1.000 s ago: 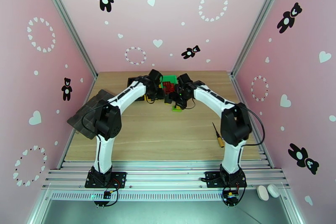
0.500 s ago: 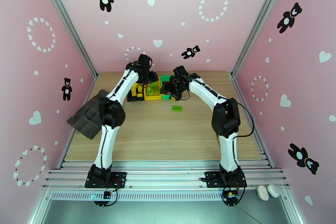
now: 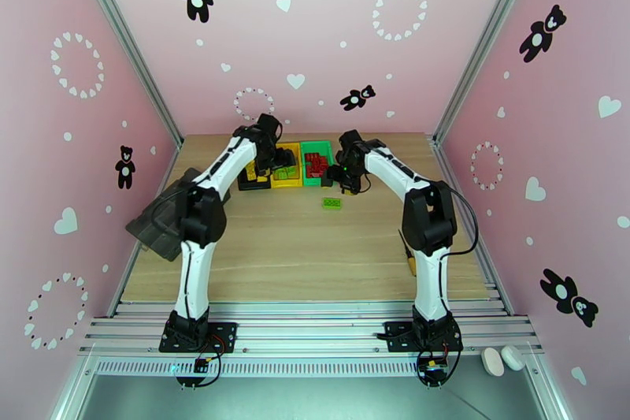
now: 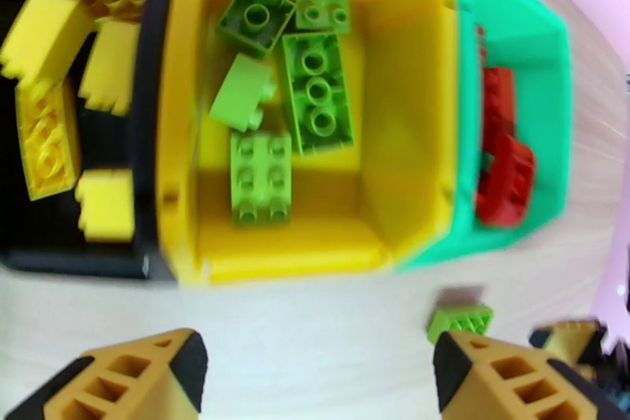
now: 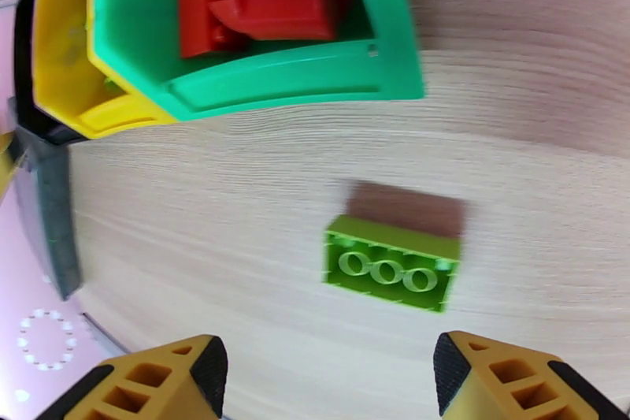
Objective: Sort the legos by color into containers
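**Both arms poised at the bin row, one green brick loose**

The left arm [image 3: 228, 169] rises from its base, bends at the elbow and stretches its forearm to the yellow bin [image 4: 409, 122]. Its wrist is raised above that bin's near-left side and points down. The left jaws stand wide with nothing between them, their fingertips [image 4: 134, 370] over bare wood just in front of the yellow bin. The right arm [image 3: 394, 173] mirrors this pose, with its wrist to the right of the yellow bin. The right jaws also gape wide and hold nothing, fingertips [image 5: 504, 370] low in the wrist view.

There are three bins in a row. The black bin [image 4: 146, 98] touches the yellow bin on its left and the green bin [image 4: 547, 98] touches it on its right. Five green bricks [image 4: 315, 91] lie in the yellow bin and five yellow bricks [image 4: 47, 138] show in the black one. The red bricks [image 4: 508, 177] in the green bin are piled too closely to count. One loose green brick [image 5: 390, 272] lies flat on the desk [image 3: 299, 256], to the near right of the yellow bin and just ahead of the right fingertips.

The yellow bin sits close to the desk's far edge, below the back wall. Broad bare wood runs from it to the arm bases. One screwdriver [image 3: 409, 260] lies well to its near right, beside the right arm. One grey tray [image 3: 157, 217] rests far to its left, at the desk's left edge.
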